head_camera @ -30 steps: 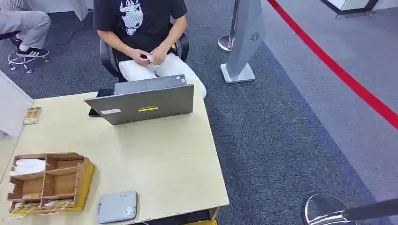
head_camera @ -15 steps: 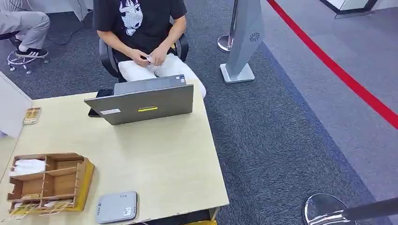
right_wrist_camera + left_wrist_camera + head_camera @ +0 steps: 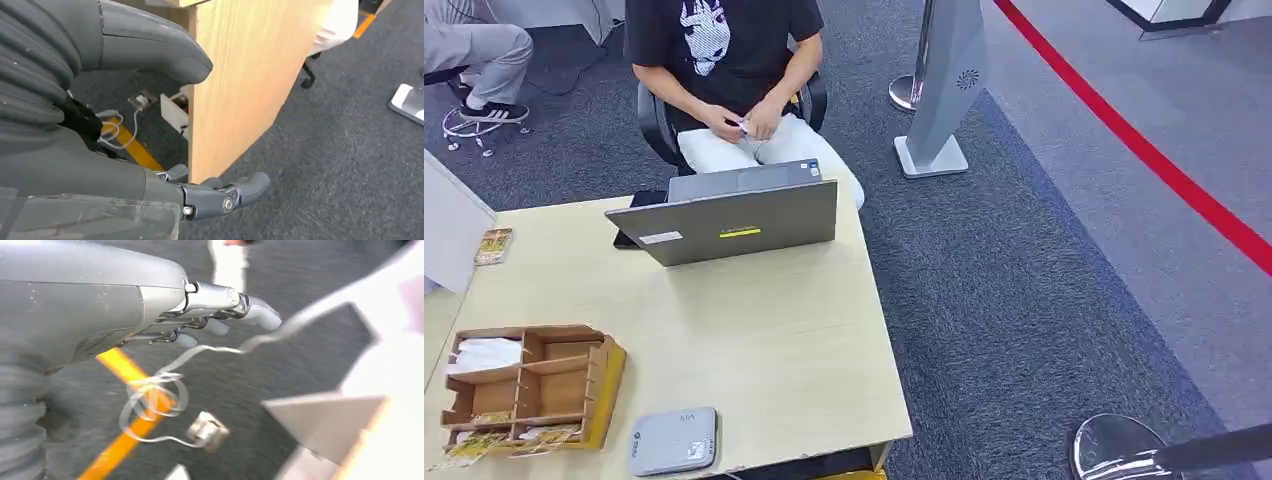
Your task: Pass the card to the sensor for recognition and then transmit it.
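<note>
A grey flat sensor box (image 3: 673, 441) lies at the table's near edge. Left of it stands a wooden organizer (image 3: 529, 385) with white cards (image 3: 484, 355) and yellowish cards (image 3: 474, 445) in its slots. One more yellowish card (image 3: 492, 246) lies at the table's far left. Across the table a seated person (image 3: 724, 60) holds a small white item (image 3: 742, 124) in both hands. My left hand (image 3: 210, 315) hangs over the carpet, fingers apart, holding nothing. My right hand (image 3: 200, 192) hangs beside the table's wooden side panel (image 3: 240, 85), also holding nothing.
An open grey laptop (image 3: 734, 218) stands at the table's far side with a dark phone (image 3: 629, 235) behind it. A grey kiosk stand (image 3: 944, 90), a red barrier belt (image 3: 1144, 150) and a chrome stanchion base (image 3: 1119, 450) are to the right. Cables (image 3: 155, 400) lie on the floor.
The head view has shifted very slightly. Nothing on the table has moved, and the person's hands stay together in the lap.
</note>
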Robot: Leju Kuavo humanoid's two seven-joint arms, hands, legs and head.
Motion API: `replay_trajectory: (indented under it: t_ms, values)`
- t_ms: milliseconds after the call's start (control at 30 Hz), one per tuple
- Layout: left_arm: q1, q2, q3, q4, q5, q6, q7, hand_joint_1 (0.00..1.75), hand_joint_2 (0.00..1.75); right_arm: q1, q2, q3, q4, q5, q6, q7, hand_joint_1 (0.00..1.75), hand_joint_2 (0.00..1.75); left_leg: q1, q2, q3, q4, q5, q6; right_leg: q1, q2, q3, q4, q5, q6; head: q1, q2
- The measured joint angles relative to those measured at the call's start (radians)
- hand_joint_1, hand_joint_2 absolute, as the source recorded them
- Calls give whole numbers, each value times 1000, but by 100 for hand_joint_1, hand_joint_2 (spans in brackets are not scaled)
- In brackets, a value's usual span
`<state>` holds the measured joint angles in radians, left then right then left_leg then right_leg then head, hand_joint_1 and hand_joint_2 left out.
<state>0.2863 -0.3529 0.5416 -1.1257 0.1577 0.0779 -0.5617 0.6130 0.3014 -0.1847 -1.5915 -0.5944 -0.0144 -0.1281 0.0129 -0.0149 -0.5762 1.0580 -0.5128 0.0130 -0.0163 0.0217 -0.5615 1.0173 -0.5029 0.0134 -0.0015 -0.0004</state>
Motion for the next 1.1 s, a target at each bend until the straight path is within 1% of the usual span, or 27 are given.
replay_trajectory:
  t_ms: [67, 133, 200, 333, 367, 400, 433, 467, 500, 533, 567, 600, 633, 667, 700, 733, 767, 800, 833, 867, 933, 1000, 1067, 1100]
  values:
    - [-18, -1, 33, 10, -41, -43, -60, 0, 175, 1, 0, 8, -4, 8, -7, -8, 0, 175, 0, 0, 0, 0, 0, 0, 0, 0, 0, 0, 0, 0, 0, 0]
    - [-36, -2, 81, 15, -98, -102, -121, 0, 175, 0, 0, 12, -3, 8, -7, -20, 0, 175, 0, 0, 0, 0, 0, 0, 0, 0, 1, 0, 0, 0, 1, 0]
    - [-51, -3, 121, 15, -113, -123, -133, 0, 175, 0, 0, 16, -3, 8, -7, -23, 0, 175, 0, 0, 0, 0, 0, 0, 0, 0, 1, 0, 0, 0, 0, 0]
    - [-65, -4, 170, 13, -134, -154, -134, 0, 175, -5, 0, 16, 2, 8, 5, -29, 0, 175, 0, 0, 0, 0, 0, 0, 0, 0, 1, 0, 0, 0, 0, 0]
    - [-64, -4, 178, 5, -129, -160, -135, 0, 175, -7, 0, 16, 5, 8, 6, -31, 0, 175, 0, 0, 0, 0, 0, 0, 0, 0, 2, 0, 0, 0, 0, 0]
    - [-49, -3, 179, -14, -100, -158, -134, 0, 175, -9, 0, 16, 6, 19, 4, -29, 0, 175, 0, 1, 0, 0, 0, 0, 0, 0, 2, 1, 0, 0, 0, 0]
    - [-11, 0, 167, -120, -34, -122, -77, 0, 175, -8, 0, 12, 3, 37, 2, -9, 0, 175, 2, 3, 1, 0, -1, -1, 2, 4, 1, 1, 0, 0, 0, 0]
    - [36, -7, 151, -226, 9, -84, -2, 0, 175, -5, 0, 5, -3, 44, 3, 6, 0, 175, 5, 5, 1, 1, -2, -3, 4, 6, -1, 0, 1, -1, 0, 0]
    - [70, -7, 134, -399, 58, -38, 147, 0, 175, 0, 0, -5, -12, 50, 6, 24, 0, 175, 5, 4, 1, 1, -2, -3, 4, 5, -2, -1, 1, -2, 2, 0]
    - [85, -4, 134, -522, 69, -34, 255, 0, 175, 4, 0, -14, -18, 49, 7, 35, 0, 175, 5, 1, -1, 1, -1, -1, 3, 2, -1, -1, 0, -1, 1, 0]
    - [94, 0, 134, -629, 75, -47, 324, 0, 175, 4, 0, -20, -21, 50, 10, 43, 0, 175, 4, -4, -1, 1, -1, -1, 3, -2, 0, -1, -1, 0, 1, 0]
    - [98, 3, 136, -716, 80, -64, 325, 0, 175, 3, 0, -22, -23, 50, 17, 45, 0, 175, 4, -5, -1, 1, -1, -1, 3, -3, 1, 0, -1, 0, 3, 0]
    - [102, 5, 138, -775, 81, -89, 278, 0, 175, 2, 0, -22, -23, 56, 21, 43, 0, 175, 3, -4, -1, 1, -1, -1, 3, -3, 1, 0, -1, 0, 1, 0]
    - [100, 4, 142, -816, 83, -123, 195, 0, 175, 2, 0, -23, -23, 68, 23, 40, 0, 175, 4, -4, -1, 1, -1, -1, 3, -3, 1, 0, -1, 0, 1, 0]
    - [94, 4, 147, -846, 83, -158, 95, 0, 175, 1, 0, -23, -22, 82, 27, 34, 0, 175, 4, -4, -1, 1, -1, -1, 3, -3, 1, 0, -1, -1, 2, 0]
    - [91, 3, 153, -878, 74, -167, -5, 0, 175, 0, 0, -24, -19, 99, 28, 29, 0, 175, 4, -3, -1, 1, -1, -2, 3, -2, 1, 0, 0, -1, 2, 0]
    - [99, 2, 150, -931, 51, -134, -58, 0, 175, -3, 0, -26, -18, 117, 28, 26, 0, 175, 5, -1, 0, 1, -1, -2, 4, -1, 0, 0, 0, -1, 2, 0]
    - [113, 1, 133, -1013, 11, -72, -60, 0, 175, -5, 0, -27, -15, 136, 27, 26, 0, 175, 5, 0, 1, 1, -1, -2, 4, 0, 0, 0, 0, -1, 0, 0]
    - [124, 0, 108, -1086, -35, -27, -37, 0, 175, -8, 0, -30, -13, 148, 26, 27, 0, 175, 5, 0, 1, 1, 0, -2, 3, 0, 0, 0, 0, -1, 0, 0]
    - [128, 0, 71, -1161, -99, -12, -9, 0, 175, -13, 0, -34, -10, 160, 26, 30, 0, 175, 4, -2, 1, 1, 0, -1, 2, -1, 0, 0, 0, 0, 1, 0]
    - [129, 0, 2, -1265, -221, -35, 18, 0, 175, -23, 0, -36, -5, 177, 28, 34, 0, 175, 2, -2, 1, 1, 0, -1, 2, -1, 1, -1, 0, 0, 2, 0]
    - [107, -1, -49, -1336, -349, -91, 75, 0, 175, -27, 0, -40, 0, 193, 35, 42, 0, 175, 2, -1, 1, 1, 0, -1, 1, 0, 0, 0, 0, 0, 1, 0]
    - [73, 0, -88, -1379, -426, -118, 124, 0, 175, -31, 0, -45, 6, 198, 40, 44, 0, 175, 2, -1, 1, 1, 0, -1, 2, -1, 1, 0, 1, 0, 2, 0]
    - [65, 0, -104, -1396, -435, -121, 131, 0, 175, -33, 0, -48, 8, 199, 42, 44, 0, 175, 2, -1, 1, 1, 0, -1, 1, 0, 1, 0, 2, -1, 1, 0]
